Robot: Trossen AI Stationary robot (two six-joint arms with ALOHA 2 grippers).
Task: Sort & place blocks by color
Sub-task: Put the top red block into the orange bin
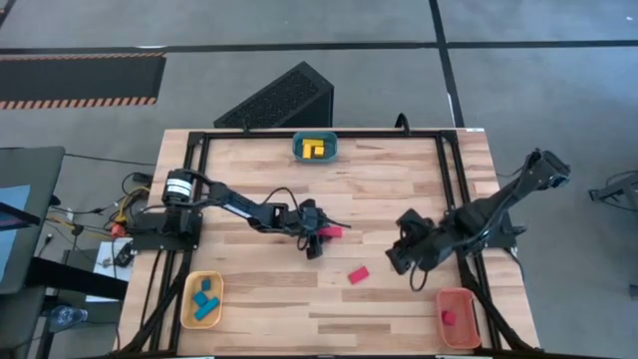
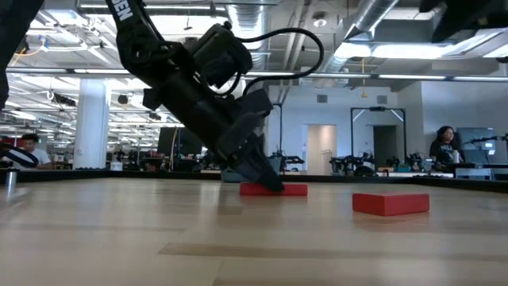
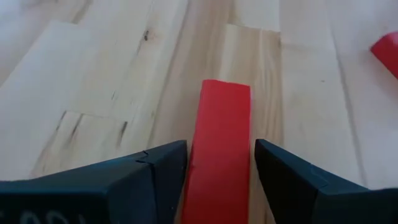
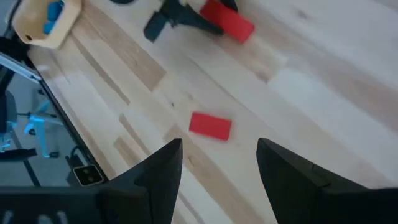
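A red bar (image 3: 221, 124) lies flat on the wooden table; it also shows in the high view (image 1: 333, 231) and the low view (image 2: 278, 189). My left gripper (image 3: 221, 163) is open and low over the table at its middle, with one finger on each long side of the bar's near end. A second red block (image 1: 358, 274) lies flat to the right and nearer. My right gripper (image 4: 217, 168) is open and empty above the table at the right, and the second red block (image 4: 210, 126) lies beyond its fingers. My left gripper straddles the red bar's near end (image 3: 217, 186), its fingers slanting down and lying along the bar. One finger (image 3: 168, 165) is close against a long side; I cannot tell whether it touches. A strip of table shows between the other finger (image 3: 273, 165) and the bar. The bar lies flat on the table.
A teal tray (image 1: 299, 148) with yellow blocks stands at the far edge. A yellow tray (image 1: 189, 299) with blue blocks is at the near left. An orange-red tray (image 1: 467, 304) with a red block is at the near right. Bare wood lies between them.
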